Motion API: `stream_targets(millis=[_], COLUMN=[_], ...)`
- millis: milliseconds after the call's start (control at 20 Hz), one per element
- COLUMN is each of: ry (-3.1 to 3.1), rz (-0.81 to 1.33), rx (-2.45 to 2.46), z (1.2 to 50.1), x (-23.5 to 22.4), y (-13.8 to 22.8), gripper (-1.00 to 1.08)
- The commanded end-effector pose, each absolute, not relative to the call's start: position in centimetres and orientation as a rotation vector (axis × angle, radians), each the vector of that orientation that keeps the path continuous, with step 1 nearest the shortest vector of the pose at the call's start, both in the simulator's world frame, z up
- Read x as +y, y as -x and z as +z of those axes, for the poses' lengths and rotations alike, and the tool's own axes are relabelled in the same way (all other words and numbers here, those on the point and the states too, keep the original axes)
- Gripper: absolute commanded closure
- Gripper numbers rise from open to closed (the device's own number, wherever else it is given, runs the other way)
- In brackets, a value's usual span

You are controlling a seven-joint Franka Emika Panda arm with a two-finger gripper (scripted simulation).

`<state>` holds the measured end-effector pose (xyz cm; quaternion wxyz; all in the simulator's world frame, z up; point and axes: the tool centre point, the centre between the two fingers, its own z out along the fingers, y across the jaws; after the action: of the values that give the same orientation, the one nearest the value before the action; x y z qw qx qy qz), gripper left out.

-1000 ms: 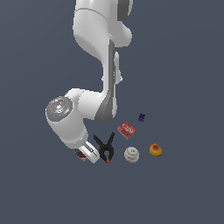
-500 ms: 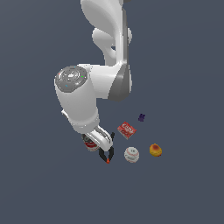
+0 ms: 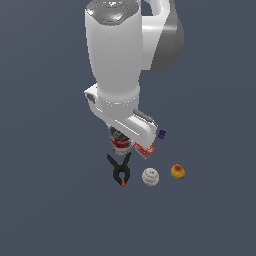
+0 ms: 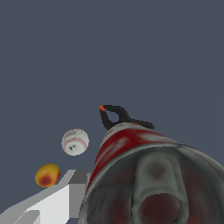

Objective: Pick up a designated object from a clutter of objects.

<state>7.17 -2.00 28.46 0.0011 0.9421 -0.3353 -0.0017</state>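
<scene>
The can [image 3: 121,144], red-and-white with a dark grey metal top, sits in my gripper [image 3: 121,138], which is shut on it. It hangs just behind the black spring clamp [image 3: 120,170] and beside the flat red box [image 3: 145,149]. In the wrist view the can [image 4: 131,148] fills the near field, top toward the camera, with one grey finger [image 4: 57,201] beside it. I cannot tell whether the can is clear of the floor.
A white baseball [image 3: 150,176] and an orange-yellow fruit [image 3: 178,171] lie on the exterior view's right of the clamp. A tiny purple piece [image 3: 161,134] lies behind the box. The wrist view shows the clamp [image 4: 120,117], baseball [image 4: 75,141] and fruit [image 4: 47,174].
The arm has swung toward the exterior view's right and turned upright, carrying the can with it from the clamp's left side to just behind the clamp.
</scene>
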Motion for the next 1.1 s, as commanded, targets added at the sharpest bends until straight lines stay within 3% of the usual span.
stream_targets(millis=[0,550,1050], ry=[-2.958,-2.958,-2.959], rz=[0.001,0.001,0.000], rx=[-1.054,-1.054,-1.053], z=[31.3,41.9,46.3], x=[-0.4,6.2,8.9], y=[-6.6,-4.6,-4.1], gripper=[1.08,1.08,1.08])
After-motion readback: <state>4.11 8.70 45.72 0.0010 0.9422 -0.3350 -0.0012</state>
